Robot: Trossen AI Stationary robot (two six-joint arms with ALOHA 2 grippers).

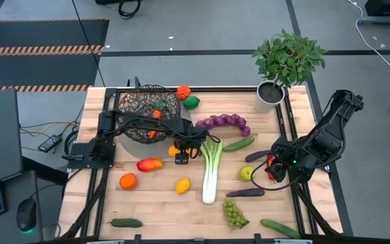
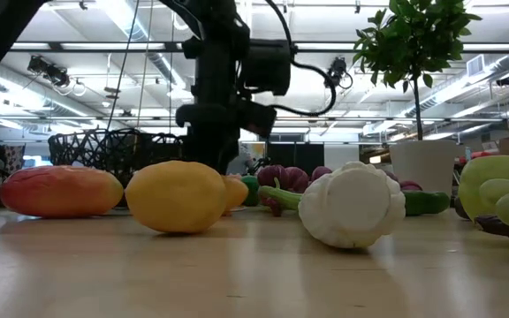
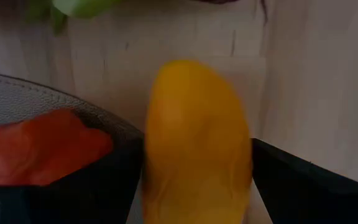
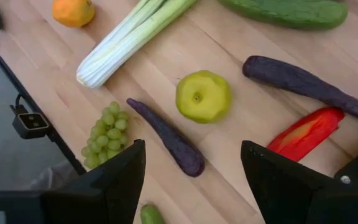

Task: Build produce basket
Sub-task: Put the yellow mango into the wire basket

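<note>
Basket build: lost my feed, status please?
Left claw astride a yellow-orange fruit beside the leek. Right claw open, hovering over the red pepper. Basket holds little; nothing blocking.

High view: angled down over the whole worktop (image 1: 154, 203).
Low view: worktop level, facing the room, lemon (image 2: 176, 196) close up.
Left wrist: pressed close on a yellow fruit (image 3: 194, 143).
Right wrist: shows the apple (image 4: 203, 96) and leek (image 4: 132, 40), both also in the high view.
</note>
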